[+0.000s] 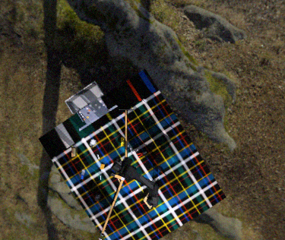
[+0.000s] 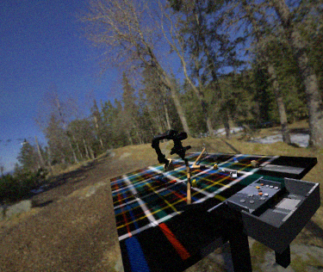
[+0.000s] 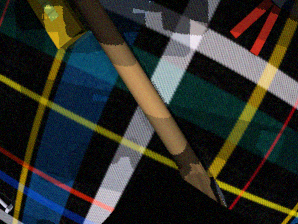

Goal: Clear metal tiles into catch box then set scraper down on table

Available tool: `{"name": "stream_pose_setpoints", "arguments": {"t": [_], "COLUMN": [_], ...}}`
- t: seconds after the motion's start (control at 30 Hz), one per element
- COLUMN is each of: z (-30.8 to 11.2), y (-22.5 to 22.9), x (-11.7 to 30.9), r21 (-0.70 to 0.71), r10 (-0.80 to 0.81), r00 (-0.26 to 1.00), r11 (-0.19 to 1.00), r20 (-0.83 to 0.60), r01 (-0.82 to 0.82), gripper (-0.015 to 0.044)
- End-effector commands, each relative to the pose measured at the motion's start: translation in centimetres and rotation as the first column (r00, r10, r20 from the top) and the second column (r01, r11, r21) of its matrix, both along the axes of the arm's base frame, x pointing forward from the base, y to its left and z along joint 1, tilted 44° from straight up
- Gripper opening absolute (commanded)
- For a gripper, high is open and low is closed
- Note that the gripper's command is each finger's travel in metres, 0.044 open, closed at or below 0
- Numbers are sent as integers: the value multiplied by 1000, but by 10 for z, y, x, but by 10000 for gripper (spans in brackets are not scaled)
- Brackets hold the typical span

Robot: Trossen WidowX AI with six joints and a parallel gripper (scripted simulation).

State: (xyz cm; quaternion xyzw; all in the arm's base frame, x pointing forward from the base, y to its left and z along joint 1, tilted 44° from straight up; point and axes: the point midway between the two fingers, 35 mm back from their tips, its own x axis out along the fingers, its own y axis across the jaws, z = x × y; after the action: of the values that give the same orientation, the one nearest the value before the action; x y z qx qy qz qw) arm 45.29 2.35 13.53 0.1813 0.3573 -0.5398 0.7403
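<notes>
The long scraper [image 1: 126, 129] [image 2: 189, 185] [image 3: 145, 95] lies on the plaid table, its thin crosswise blade by the table edge near the plate. My gripper [image 1: 118, 166] [image 2: 186, 157] is shut with nothing seen between its fingers, just above and beside the scraper's handle end; its fingers cannot be made out in the wrist view. The steel bench plate [image 1: 100, 108] [image 2: 241, 194] carries several small tiles, grey and orange. The grey catch box [image 1: 70, 102] [image 2: 264, 237] adjoins its far end. Whether tiles lie in the box is too small to tell.
A second wooden stick with a short crosshead [image 1: 112, 203] [image 2: 201, 157] lies behind the gripper. A yellow block [image 1: 122, 142] [image 3: 60, 25] lies beside the scraper handle, and a red-handled tool [image 1: 140, 155] [image 3: 255, 27] on its other side. Small objects lie toward the table's left in the top view.
</notes>
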Motion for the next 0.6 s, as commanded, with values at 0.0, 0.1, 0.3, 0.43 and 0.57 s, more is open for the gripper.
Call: {"name": "stream_pose_setpoints", "arguments": {"t": [0.0,0.1,0.3,0.43,0.57], "z": [5,7,11,14,17], "y": [-9,-14,-25,-32,-39], "x": [5,8,14,17,20], "r21": [-16,-27,-45,-55,-62], "r10": [46,87,165,214,261], "r00": [998,994,976,958,935], "r11": [999,996,984,972,957], "r20": [-34,-69,-140,-190,-241], "r01": [-47,-89,-173,-228,-284], "gripper": [0,0,0,0,0]}}
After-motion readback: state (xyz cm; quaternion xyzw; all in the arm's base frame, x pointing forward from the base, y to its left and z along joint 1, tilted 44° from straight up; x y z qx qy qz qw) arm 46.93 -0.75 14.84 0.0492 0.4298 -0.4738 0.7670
